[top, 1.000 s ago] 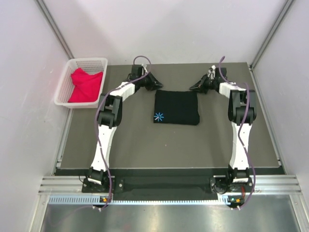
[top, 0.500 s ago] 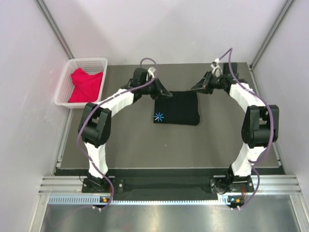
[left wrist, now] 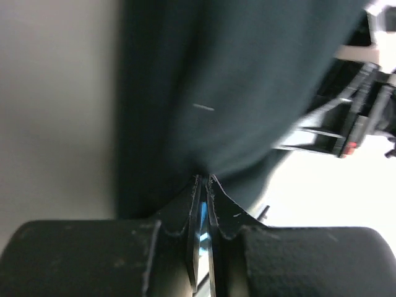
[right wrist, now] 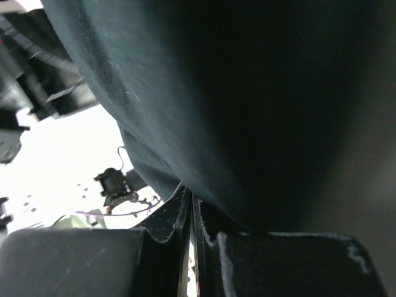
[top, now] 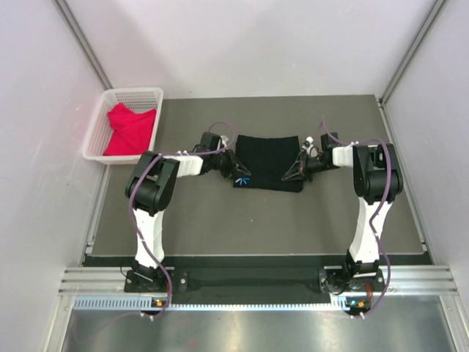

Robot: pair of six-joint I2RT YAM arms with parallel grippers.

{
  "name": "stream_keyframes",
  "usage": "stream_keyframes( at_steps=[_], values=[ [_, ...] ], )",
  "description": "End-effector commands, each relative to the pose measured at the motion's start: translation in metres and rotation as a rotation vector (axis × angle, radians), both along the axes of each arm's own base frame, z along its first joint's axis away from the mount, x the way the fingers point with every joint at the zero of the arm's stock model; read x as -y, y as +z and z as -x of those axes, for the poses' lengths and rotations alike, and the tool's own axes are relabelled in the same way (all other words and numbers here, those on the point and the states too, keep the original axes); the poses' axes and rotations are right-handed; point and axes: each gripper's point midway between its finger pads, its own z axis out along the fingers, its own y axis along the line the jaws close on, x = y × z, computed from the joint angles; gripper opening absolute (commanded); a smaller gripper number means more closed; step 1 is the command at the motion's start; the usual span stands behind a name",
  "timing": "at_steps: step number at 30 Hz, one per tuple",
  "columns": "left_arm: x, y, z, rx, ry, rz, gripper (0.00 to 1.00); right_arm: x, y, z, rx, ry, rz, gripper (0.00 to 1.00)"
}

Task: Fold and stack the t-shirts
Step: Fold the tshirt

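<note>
Left wrist, right wrist: jaws pinched onto opposite edges of black t-shirt (left wrist: 247, 80).

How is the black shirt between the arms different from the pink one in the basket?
The black t-shirt forms a tidy rectangle on the table, while the red-pink t-shirt sits crumpled in the white basket. The left gripper and right gripper both pinch the black t-shirt, and nothing touches the red-pink t-shirt. The black t-shirt covers more area than the red-pink t-shirt. Both are soft cloth.
</note>
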Motion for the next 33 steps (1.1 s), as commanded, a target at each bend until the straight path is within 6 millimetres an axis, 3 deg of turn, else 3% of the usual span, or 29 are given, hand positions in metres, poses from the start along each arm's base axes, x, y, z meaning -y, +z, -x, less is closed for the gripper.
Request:
stream_keyframes(
  at_steps=[1,3,6,7,10,13,17,18,22,25,29,33],
  values=[
    [-0.022,-0.007,-0.014,0.06,-0.013,-0.074,0.12,0.031,-0.005,-0.021,0.084,-0.026,0.061,0.02],
    [-0.025,-0.001,-0.013,0.079,-0.049,-0.112,0.12,0.032,0.006,-0.024,0.11,-0.006,0.088,0.02],
    [-0.019,0.023,-0.01,0.099,-0.061,-0.078,0.12,0.016,0.041,-0.027,0.172,0.035,0.069,0.02],
    [-0.015,0.044,-0.01,0.133,-0.063,-0.057,0.12,0.003,0.059,-0.025,0.212,0.062,0.066,0.02],
    [-0.002,0.08,-0.007,0.176,-0.057,-0.02,0.13,-0.026,0.09,-0.016,0.261,0.109,0.041,0.03],
    [0.014,0.095,-0.003,0.179,-0.051,0.027,0.14,-0.055,0.093,-0.001,0.26,0.162,0.007,0.04],
    [0.025,0.07,0.0,0.127,-0.051,0.047,0.13,-0.075,0.069,0.011,0.191,0.188,-0.043,0.04],
    [0.024,0.053,0.002,0.093,-0.045,0.041,0.13,-0.073,0.057,0.015,0.165,0.182,-0.039,0.03],
    [0.006,-0.003,0.019,-0.004,-0.018,-0.032,0.1,-0.058,0.01,0.021,0.072,0.186,-0.016,0.03],
    [-0.019,-0.03,0.027,-0.056,0.022,-0.093,0.1,-0.032,-0.006,0.024,0.037,0.139,0.011,0.03],
    [-0.046,-0.032,0.031,-0.07,0.036,-0.167,0.1,0.001,-0.001,0.019,0.042,0.058,0.035,0.02],
    [-0.045,0.001,0.028,-0.003,-0.013,-0.184,0.11,0.008,0.033,0.012,0.101,0.042,0.03,0.02]
  ],
)
